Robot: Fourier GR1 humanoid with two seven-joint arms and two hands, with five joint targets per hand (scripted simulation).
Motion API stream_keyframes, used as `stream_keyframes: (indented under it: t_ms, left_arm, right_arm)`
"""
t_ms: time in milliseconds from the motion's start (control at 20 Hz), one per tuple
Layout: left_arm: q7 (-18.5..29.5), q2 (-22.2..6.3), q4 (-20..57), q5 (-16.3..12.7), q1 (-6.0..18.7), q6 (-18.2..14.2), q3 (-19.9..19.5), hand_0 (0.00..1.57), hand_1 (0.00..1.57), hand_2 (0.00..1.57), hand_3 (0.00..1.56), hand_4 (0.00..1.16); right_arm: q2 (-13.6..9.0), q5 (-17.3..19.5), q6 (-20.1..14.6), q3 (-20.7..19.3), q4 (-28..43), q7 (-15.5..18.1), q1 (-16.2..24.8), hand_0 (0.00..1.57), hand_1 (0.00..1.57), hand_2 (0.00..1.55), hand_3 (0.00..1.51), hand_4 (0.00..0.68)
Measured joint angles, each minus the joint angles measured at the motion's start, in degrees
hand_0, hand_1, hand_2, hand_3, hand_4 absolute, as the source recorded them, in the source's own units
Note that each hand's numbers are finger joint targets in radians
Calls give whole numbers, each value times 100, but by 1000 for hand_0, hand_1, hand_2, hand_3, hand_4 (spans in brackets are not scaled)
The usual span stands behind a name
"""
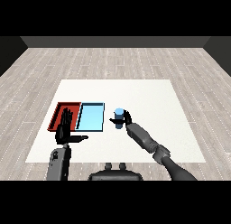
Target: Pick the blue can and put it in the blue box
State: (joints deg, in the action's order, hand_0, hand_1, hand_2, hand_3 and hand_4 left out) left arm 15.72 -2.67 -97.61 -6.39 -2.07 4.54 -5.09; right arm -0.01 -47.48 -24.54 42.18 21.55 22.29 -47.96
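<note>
The right hand [124, 119] curls round the blue can [118, 114] and covers only its sides, so the top of the can shows and its base can be seen against the white table [135, 92]. The left hand [66, 126], fingers straight, lies over the near right part of the red tray [58, 111] and hides that part of its floor and rim. Both grey forearms run out of view at the lower edge, so their upper ends cannot be seen.
</note>
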Motion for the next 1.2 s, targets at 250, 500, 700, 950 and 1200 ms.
stream_keyframes:
  t_ms: [250, 500, 700, 950, 1200]
  left_arm:
    - [-61, -21, -32, 42, -24, -3, 31, 0, 0, 0, 0, 0]
    - [80, 27, 58, 77, -93, 43, 98, 0, 0, 0, 0, 0]
    - [-16, 64, 171, 192, 84, 14, 235, 0, 0, 0, 0, 0]
    - [-202, 126, 30, 338, 92, -36, 524, 0, 0, 0, 0, 0]
    - [-488, 221, 29, 609, 370, -305, 1012, 0, 0, 0, 0, 0]
  right_arm:
    - [-19, 95, -425, 423, 45, -269, -48, 1546, 1546, 1526, 1466, 551]
    - [-5, 187, -437, 319, 83, -199, -178, 1488, 1488, 1471, 1410, 566]
    - [-206, 473, -390, 233, 523, -197, -247, 1529, 1529, 1478, 1408, 567]
    - [-592, 876, -571, 209, 1509, -411, -42, 1530, 1530, 1484, 1404, 571]
    - [-1316, 1178, -862, 245, 2952, -608, 488, 1506, 1506, 1470, 1400, 582]
